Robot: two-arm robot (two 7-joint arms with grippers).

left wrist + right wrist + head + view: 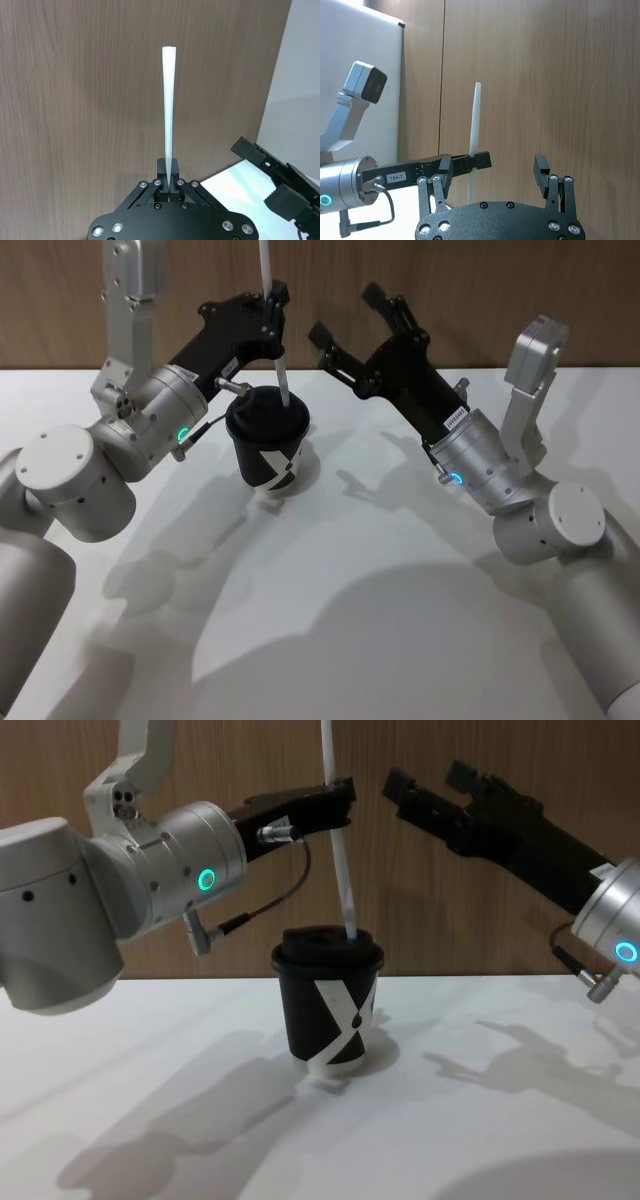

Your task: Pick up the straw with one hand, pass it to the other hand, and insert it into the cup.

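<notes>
The black cup (pixel 266 455) with its white X mark stands upright on the white table, its lid (pixel 327 942) on. My left gripper (pixel 272 300) is shut on the white straw (pixel 283 375) above the cup and holds it nearly upright. The straw's (pixel 343 880) lower end meets the lid's top; how deep it goes I cannot tell. In the left wrist view the straw (pixel 168 100) rises from between the closed fingertips (pixel 169 175). My right gripper (pixel 345 312) hangs open and holding nothing, just right of the straw, at about the same height (pixel 428 778).
A wooden wall (pixel 480 300) runs close behind the table (pixel 380 570). A thin dark cable (pixel 270 905) loops from the left wrist beside the cup. Both arms reach in over the table from the sides.
</notes>
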